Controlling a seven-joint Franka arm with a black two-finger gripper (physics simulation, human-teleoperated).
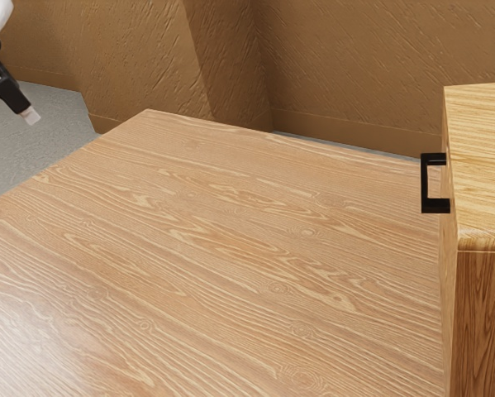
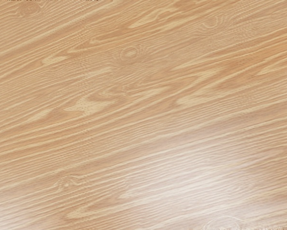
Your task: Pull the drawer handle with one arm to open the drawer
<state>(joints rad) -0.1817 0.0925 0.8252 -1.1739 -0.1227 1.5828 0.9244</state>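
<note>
A wooden cabinet (image 1: 478, 248) stands on the table at the exterior view's right edge. A black U-shaped drawer handle (image 1: 434, 183) sticks out of the cabinet face that looks toward the open table. The drawer front itself is turned away from this camera. My gripper (image 1: 26, 112) hangs at the exterior view's upper left corner, high above the table's far left side and far from the handle. It holds nothing that I can see. The wrist view looks down on the wood grain of the table top (image 2: 143, 115).
The wooden table (image 1: 214, 265) spreads wide and bare between my gripper and the cabinet. Grey floor (image 1: 24, 149) lies beyond its left edge, and brown textured walls (image 1: 313, 58) stand behind it.
</note>
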